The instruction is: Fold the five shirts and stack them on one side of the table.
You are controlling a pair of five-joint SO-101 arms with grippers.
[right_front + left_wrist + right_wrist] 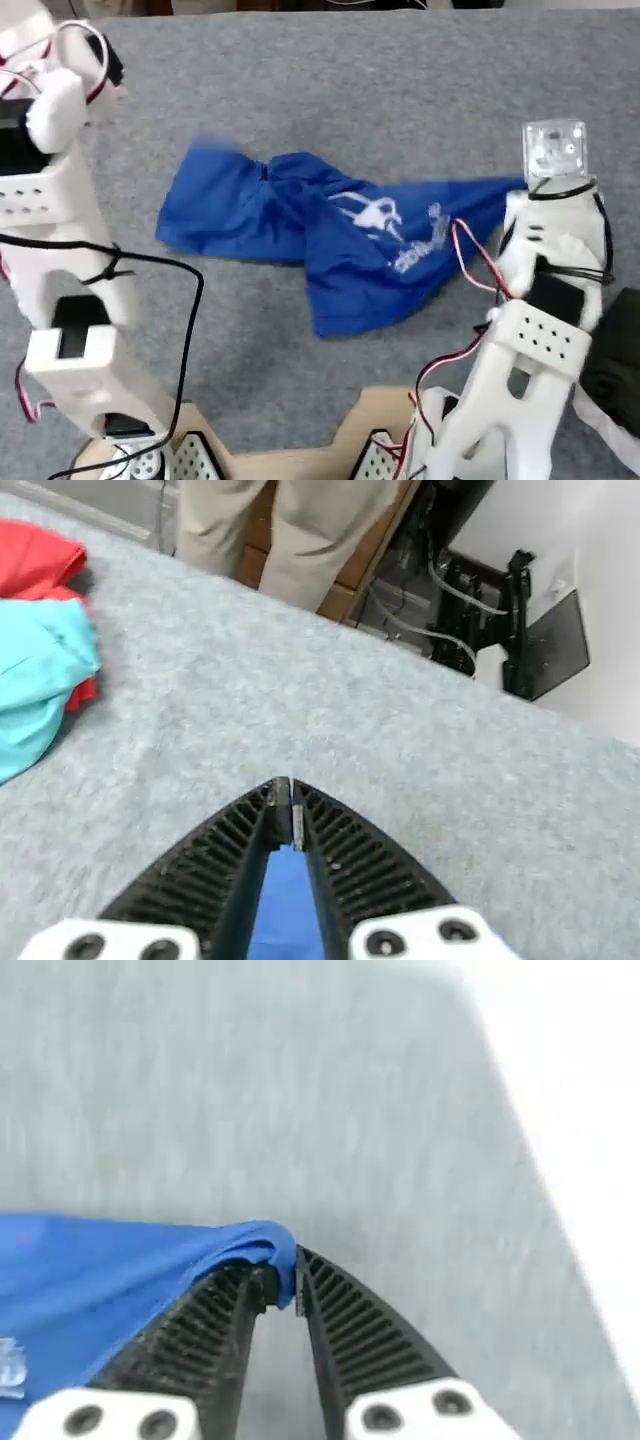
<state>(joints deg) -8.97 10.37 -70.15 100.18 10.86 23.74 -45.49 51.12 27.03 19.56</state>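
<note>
A blue shirt (345, 235) with white print lies crumpled across the middle of the grey table (400, 80). My right gripper (286, 1262) is shut on the shirt's edge (240, 1245) and holds that corner up at the table's right side (505, 190). The left arm (50, 110) stands at the far left, apart from the shirt. My left gripper (286, 792) is shut, tips together, above bare table. A blue strip (285, 900) shows in the gap behind the tips; whether it is held cloth I cannot tell.
A red shirt (35, 550) and a light blue shirt (40, 670) lie bunched off to one side in the left wrist view. A dark garment (615, 350) sits at the right edge. Cardboard (290, 445) lies between the arm bases.
</note>
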